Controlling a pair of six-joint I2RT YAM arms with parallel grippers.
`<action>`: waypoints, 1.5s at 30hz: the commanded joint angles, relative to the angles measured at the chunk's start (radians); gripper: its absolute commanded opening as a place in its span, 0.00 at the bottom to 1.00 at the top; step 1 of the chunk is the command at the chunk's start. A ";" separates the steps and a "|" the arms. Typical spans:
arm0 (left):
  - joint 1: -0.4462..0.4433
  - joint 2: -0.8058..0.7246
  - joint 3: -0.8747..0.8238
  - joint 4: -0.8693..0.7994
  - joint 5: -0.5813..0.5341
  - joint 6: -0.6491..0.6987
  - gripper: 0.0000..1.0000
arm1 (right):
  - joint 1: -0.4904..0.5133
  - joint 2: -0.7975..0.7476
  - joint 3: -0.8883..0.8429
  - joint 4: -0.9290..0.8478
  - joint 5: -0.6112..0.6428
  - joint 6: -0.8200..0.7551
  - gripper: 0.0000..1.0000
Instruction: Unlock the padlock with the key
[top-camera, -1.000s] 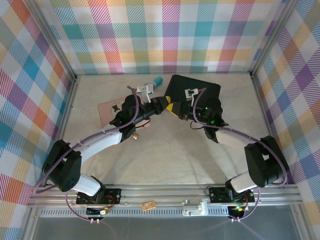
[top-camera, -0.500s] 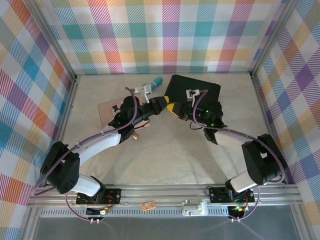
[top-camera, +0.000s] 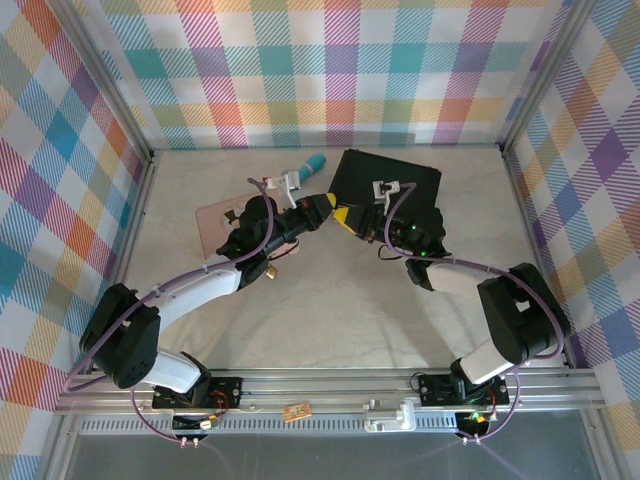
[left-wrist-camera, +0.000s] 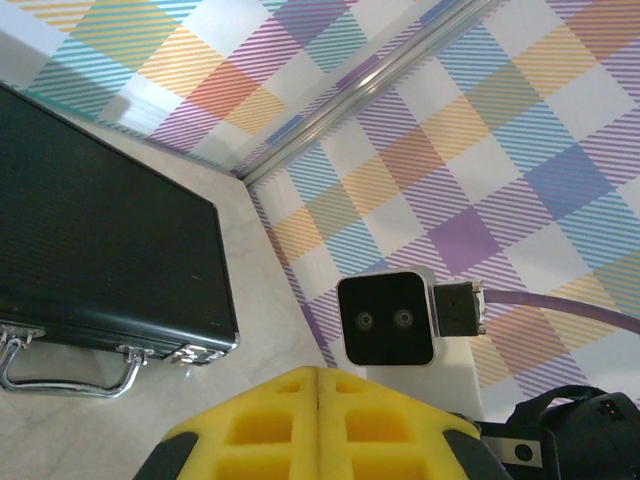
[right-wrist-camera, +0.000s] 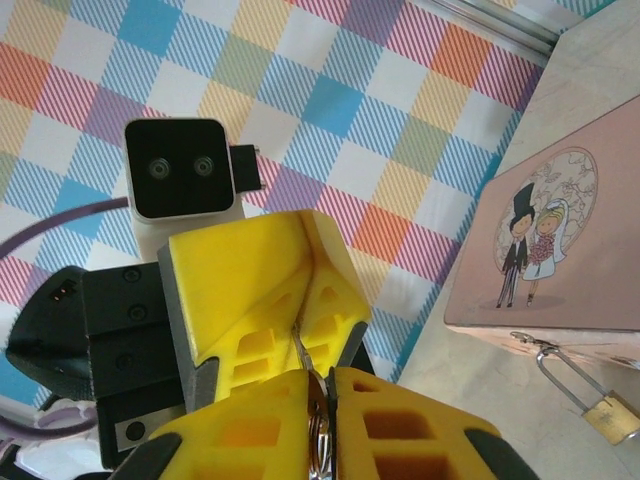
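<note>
As right pincer (right-wrist-camera: 320, 388) clamps, thin metal key (right-wrist-camera: 303, 355)

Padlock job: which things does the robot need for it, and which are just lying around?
Needed for the job:
- the padlock
- the key, pinched between the yellow jaws

Just lying about:
- pink tin, beside the padlock
- black case
- teal-handled thing
- orange-brown tag

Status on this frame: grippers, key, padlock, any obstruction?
Left gripper shut on the key, right gripper still closing on it, tips meeting. Padlock hangs at the pink tin's front, untouched. Nothing seen between key and padlock.
</note>
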 joint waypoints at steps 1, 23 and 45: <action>-0.001 -0.029 -0.020 0.040 -0.012 -0.011 0.00 | -0.001 0.022 0.004 0.114 0.043 0.039 0.13; -0.018 -0.035 -0.030 0.054 -0.047 -0.026 0.00 | 0.021 0.100 0.017 0.236 0.073 0.121 0.12; -0.019 -0.056 -0.045 0.057 -0.070 -0.028 0.00 | 0.056 0.141 0.043 0.236 0.060 0.133 0.24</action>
